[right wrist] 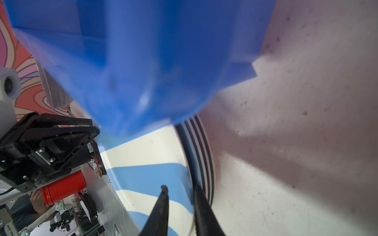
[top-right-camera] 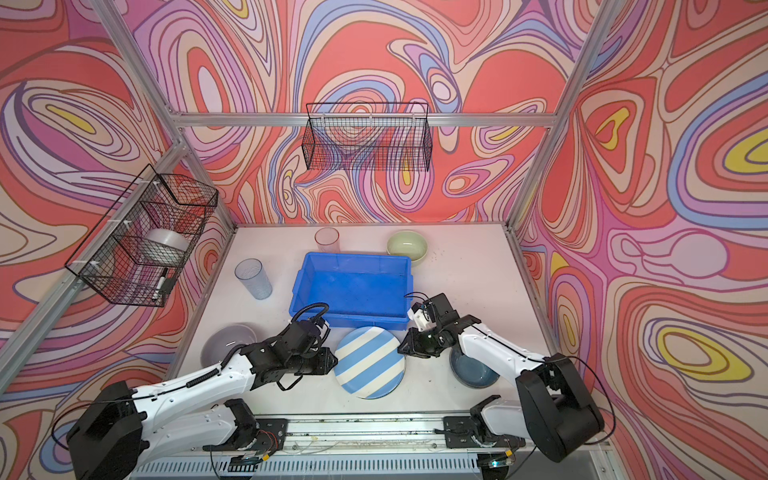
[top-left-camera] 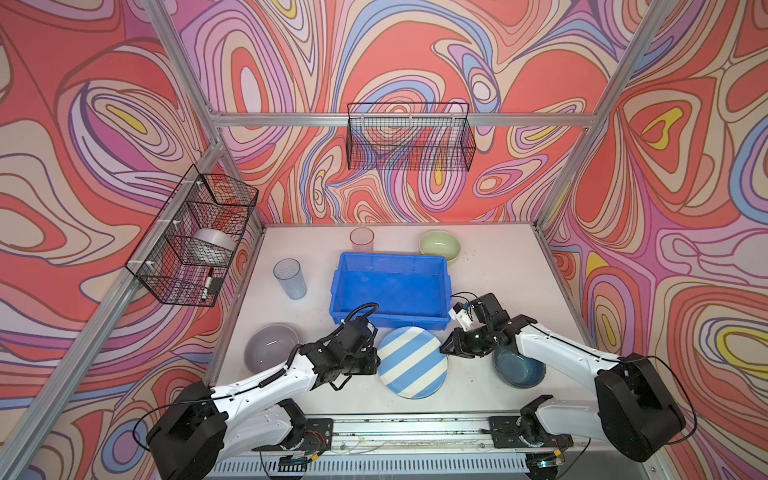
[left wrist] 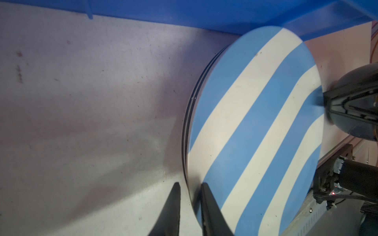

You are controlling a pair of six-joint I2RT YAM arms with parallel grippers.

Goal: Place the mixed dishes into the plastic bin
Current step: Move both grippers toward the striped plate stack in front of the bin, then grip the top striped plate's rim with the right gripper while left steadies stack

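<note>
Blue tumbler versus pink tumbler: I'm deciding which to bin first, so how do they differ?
Colour: the blue tumbler is clear blue, the pink tumbler clear pink.
Place: the blue tumbler stands left of the plastic bin, the pink tumbler behind its far wall.
Nearness: the blue tumbler is closer to the robot's side than the pink tumbler.
Both stand upright, mouth up, on the table, outside the bin.
</note>
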